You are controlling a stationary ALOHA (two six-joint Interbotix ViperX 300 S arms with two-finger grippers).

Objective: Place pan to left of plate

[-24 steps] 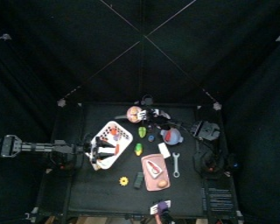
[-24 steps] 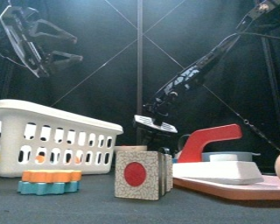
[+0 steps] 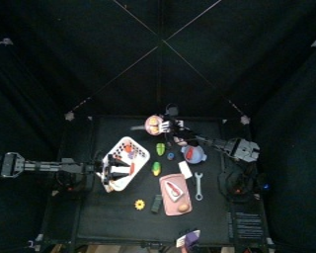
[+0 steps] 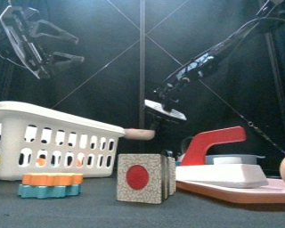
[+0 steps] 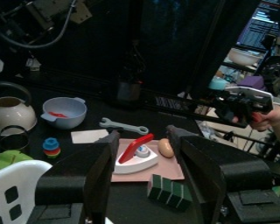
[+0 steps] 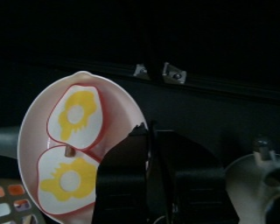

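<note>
The pan (image 3: 153,126), small and round with a tan-orange inside, hangs in the air above the back of the table. My right gripper (image 3: 165,125) is shut on its rim. In the front view the pan (image 4: 166,109) shows its pale underside, high above the table, under the right gripper (image 4: 170,94). The pan holds two fried-egg shapes, and in the top view the pan (image 3: 126,150) is beside the basket. My left gripper (image 5: 143,188) hovers open over the basket, holding nothing.
A white basket (image 4: 50,134) fills the front left. A block with a red disc (image 4: 145,175), a stacked orange and blue toy (image 4: 52,184) and a board with a red-handled tool (image 4: 216,147) stand in front. A red-and-blue bowl (image 3: 194,153), wrench (image 3: 197,188) and kettle (image 5: 8,109) lie around.
My right gripper has lifted the pan higher and a little toward the back of the table. The pan now shows behind the basket. The left arm has not moved.
</note>
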